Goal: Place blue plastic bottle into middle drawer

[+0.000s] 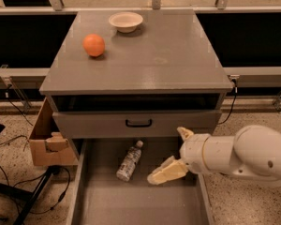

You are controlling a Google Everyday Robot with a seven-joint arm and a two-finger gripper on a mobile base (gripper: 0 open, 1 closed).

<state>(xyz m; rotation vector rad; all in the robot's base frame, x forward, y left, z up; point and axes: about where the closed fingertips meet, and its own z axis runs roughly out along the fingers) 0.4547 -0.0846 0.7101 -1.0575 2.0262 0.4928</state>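
Note:
The blue plastic bottle [129,161] lies on its side on the grey floor of the pulled-out middle drawer [107,205], cap toward the cabinet. My gripper [173,153] hangs over the drawer's right part, to the right of the bottle and apart from it. It is open and empty: one cream finger [165,172] points left toward the bottle, the other finger [184,132] points up toward the drawer front.
The grey cabinet top [168,55] carries an orange [93,45] and a white bowl [126,21]. A closed drawer front with a black handle [138,123] sits above the open drawer. A cardboard box [47,139] and cables lie on the floor at left.

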